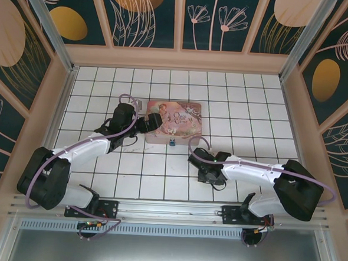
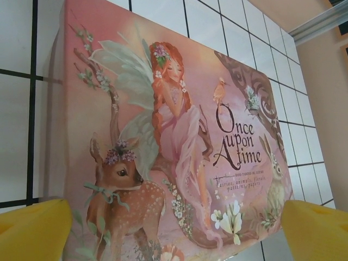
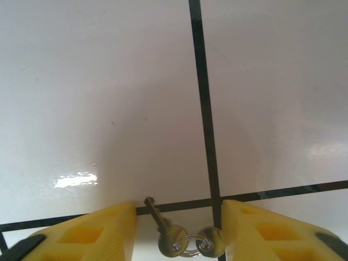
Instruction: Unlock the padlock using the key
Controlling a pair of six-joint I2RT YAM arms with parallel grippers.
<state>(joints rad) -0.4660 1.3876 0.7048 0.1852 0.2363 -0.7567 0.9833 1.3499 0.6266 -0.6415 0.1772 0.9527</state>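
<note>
L gripper (image 2: 174,231) fingers spread wide over tin (image 2: 179,109); R gripper (image 3: 179,209) fingers apart astride key (image 3: 169,239); padlock (image 1: 172,143) at tin's near edge.

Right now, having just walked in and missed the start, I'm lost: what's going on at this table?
Two robot arms are working toward unlocking a small blue padlock that sits at the near edge of a pink tin. The right pincer is down over the keys on the tiled table. Its fingers stand either side of them with a gap, so nothing is gripped yet. The left pincer is wide open at the tin's left end.
</note>
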